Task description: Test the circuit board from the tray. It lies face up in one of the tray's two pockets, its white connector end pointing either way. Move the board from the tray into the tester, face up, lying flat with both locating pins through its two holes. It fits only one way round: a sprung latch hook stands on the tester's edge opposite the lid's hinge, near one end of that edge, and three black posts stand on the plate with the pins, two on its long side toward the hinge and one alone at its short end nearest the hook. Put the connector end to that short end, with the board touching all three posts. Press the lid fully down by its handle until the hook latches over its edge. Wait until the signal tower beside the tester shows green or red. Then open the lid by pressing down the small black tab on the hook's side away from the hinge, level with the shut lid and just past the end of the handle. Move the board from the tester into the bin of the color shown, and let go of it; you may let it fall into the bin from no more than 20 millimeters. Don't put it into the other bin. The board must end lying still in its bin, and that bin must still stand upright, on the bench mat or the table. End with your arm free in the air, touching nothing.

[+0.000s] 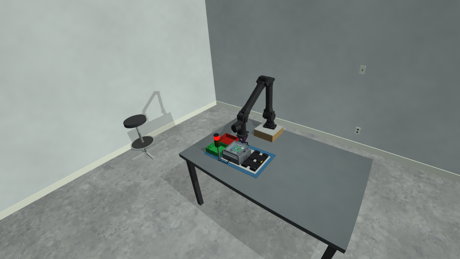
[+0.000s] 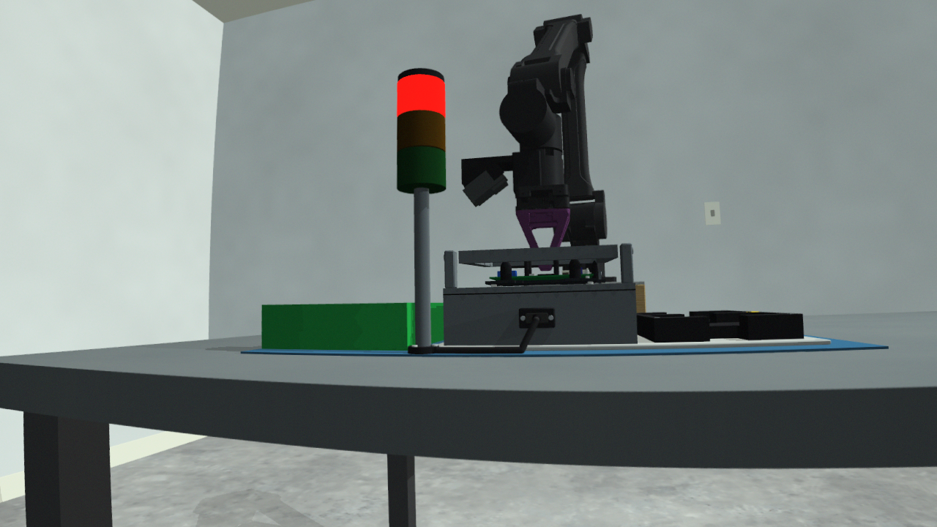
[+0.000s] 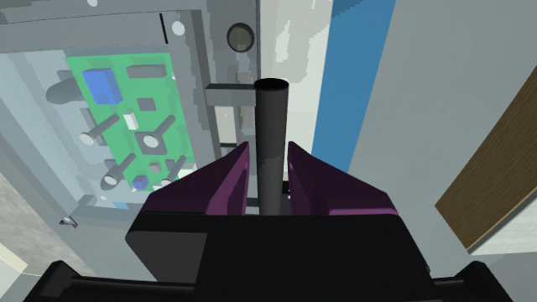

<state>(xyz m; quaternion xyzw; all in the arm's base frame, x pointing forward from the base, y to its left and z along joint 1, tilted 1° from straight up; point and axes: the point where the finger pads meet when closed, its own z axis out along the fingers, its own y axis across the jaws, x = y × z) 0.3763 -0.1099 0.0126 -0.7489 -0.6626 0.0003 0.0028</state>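
Counter (image 1: 305,180) carrying a tester (image 2: 538,313). Signal tower (image 2: 420,131) lit red. Circuit board (image 3: 130,113) lying inside the tester beneath the shut clear lid (image 3: 38,109). Gripper (image 3: 268,168) partly closed, its fingers straddling the black lid handle (image 3: 270,138) with visible gaps, grasping nothing.

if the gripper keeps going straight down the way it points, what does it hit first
Most likely the tester's base. The gripper points down with a finger on each side of the black handle, gaps showing, so the tips should meet the tester's base below the handle first. Depth is unclear; they may already touch.
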